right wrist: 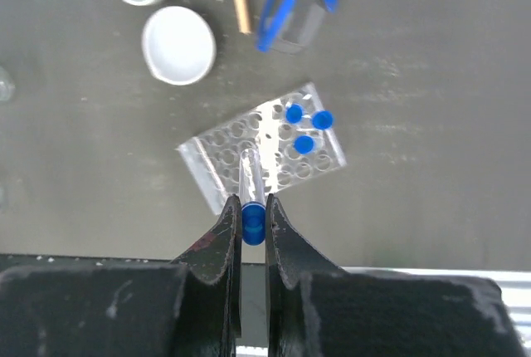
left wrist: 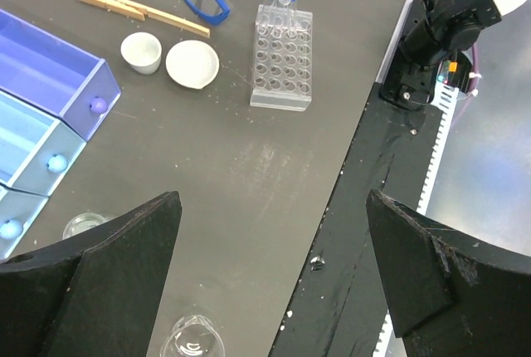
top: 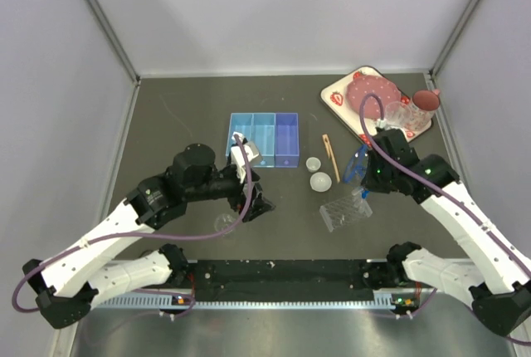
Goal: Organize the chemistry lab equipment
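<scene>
1. A dark grey matte table top (top: pixel 182 124) fills the floor of the scene, scuffed with pale marks.
2. A white rectangular strawberry-print tray (top: pixel 332 91) sits turned at an angle in the far right corner.
3. A round pink plate (top: pixel 369 91) lies on the tray's far left part.
4. Clear glassware (top: pixel 398 112) stands on the tray's right part; its exact form is unclear.
5. A translucent blue three-compartment plastic organizer (top: pixel 264 129) lies near the middle, its right compartment a darker violet-blue.
6. A black strip (top: pixel 282 270) runs along the near edge.
7. Plain white walls (top: pixel 290 8) enclose the left, far and right sides.

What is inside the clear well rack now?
Three blue-capped tubes stand in wells at one end. The right gripper holds a fourth tube over the rack; whether its tip is inside cannot be seen.
</scene>
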